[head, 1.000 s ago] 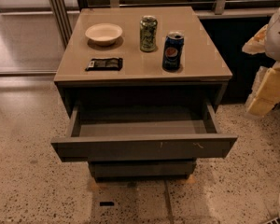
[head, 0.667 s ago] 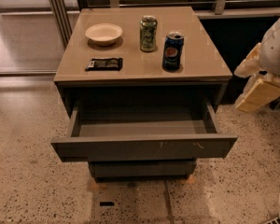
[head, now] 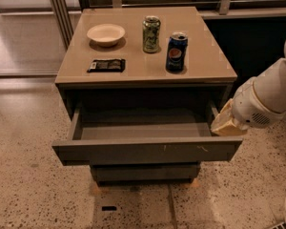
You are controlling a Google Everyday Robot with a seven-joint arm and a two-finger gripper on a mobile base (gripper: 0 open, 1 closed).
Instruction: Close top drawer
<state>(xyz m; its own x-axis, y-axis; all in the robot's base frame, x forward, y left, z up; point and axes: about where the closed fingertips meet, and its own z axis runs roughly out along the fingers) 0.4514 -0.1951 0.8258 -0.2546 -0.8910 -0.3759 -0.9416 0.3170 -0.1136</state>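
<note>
The top drawer [head: 148, 149] of the grey-brown cabinet stands pulled far out, and what I can see of its inside is empty. Its flat handleless front has small whitish scuff marks right of centre. My gripper [head: 226, 123] comes in from the right on a white arm and sits at the drawer's right front corner, just above the front panel's right end. Its white body and cream-coloured end show. Below the open drawer, a narrower grey drawer front [head: 145, 171] shows.
On the cabinet top [head: 205, 63] stand a cream bowl [head: 106, 34], a green can [head: 151, 34], a blue Pepsi can [head: 176, 52] and a flat black packet [head: 106, 65]. Speckled floor [head: 33, 190] surrounds the cabinet. A dark wall and railing run behind.
My arm has swung left and down from the far right edge to the drawer's right front corner. The drawer has not visibly moved.
</note>
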